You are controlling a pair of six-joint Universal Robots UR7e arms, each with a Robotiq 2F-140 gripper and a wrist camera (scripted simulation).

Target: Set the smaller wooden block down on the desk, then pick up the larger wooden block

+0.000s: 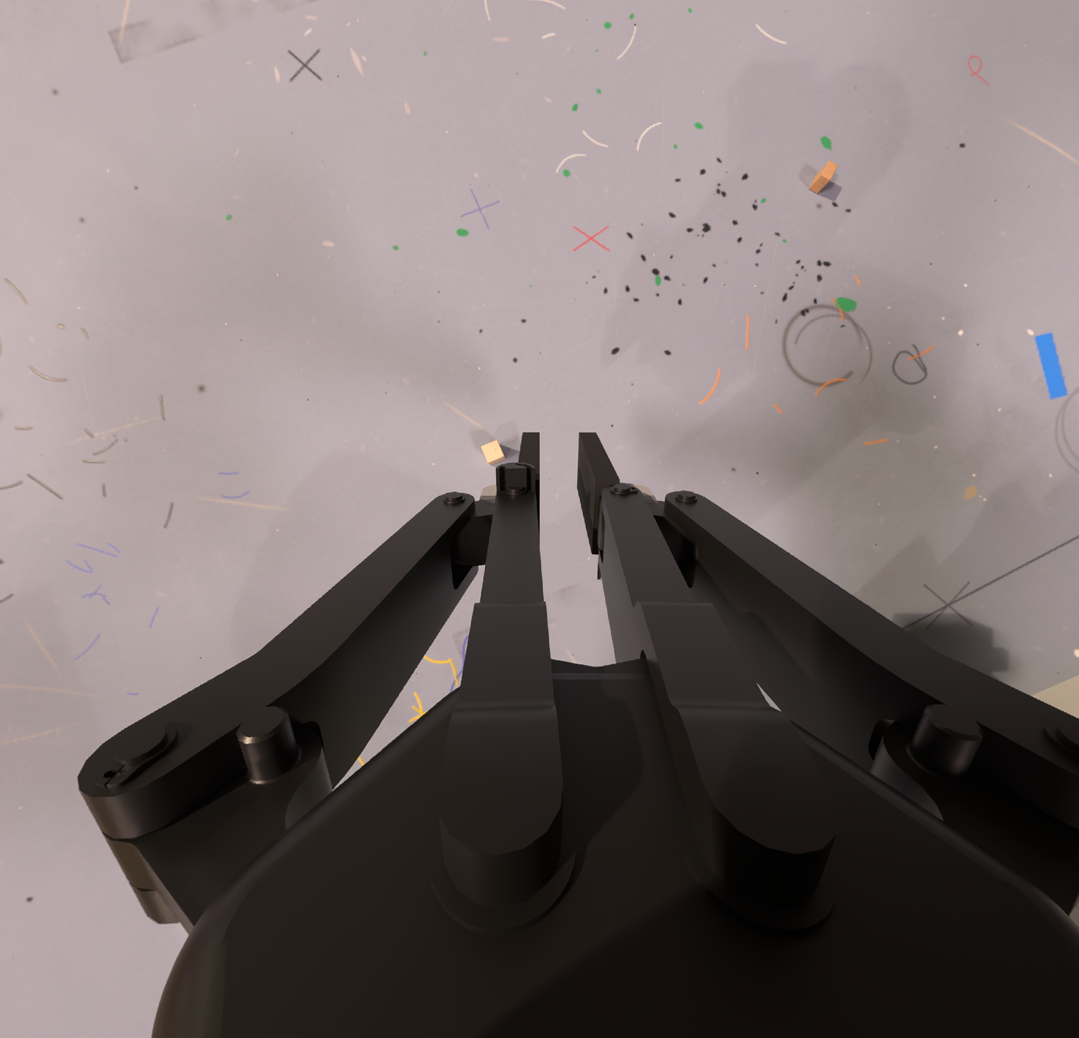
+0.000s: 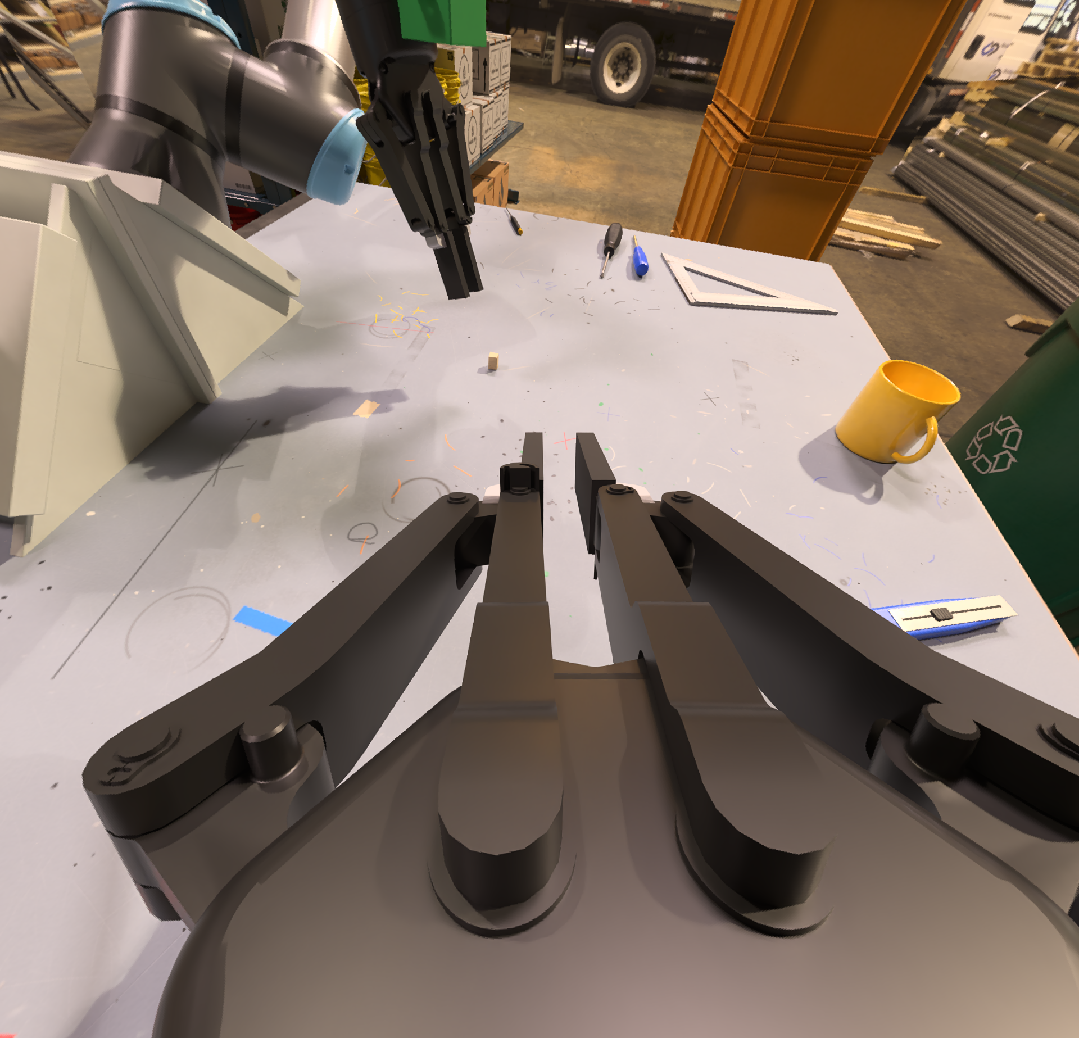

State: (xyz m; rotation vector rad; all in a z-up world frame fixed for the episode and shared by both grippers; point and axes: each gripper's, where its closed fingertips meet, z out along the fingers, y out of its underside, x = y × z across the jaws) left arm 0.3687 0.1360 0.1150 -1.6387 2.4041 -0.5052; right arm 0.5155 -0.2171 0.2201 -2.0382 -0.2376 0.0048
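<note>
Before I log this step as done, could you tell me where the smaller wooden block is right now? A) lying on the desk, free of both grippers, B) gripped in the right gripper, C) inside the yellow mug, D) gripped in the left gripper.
A: the smaller wooden block sits alone on the desk, below the raised left gripper, nothing between its fingers.
</note>
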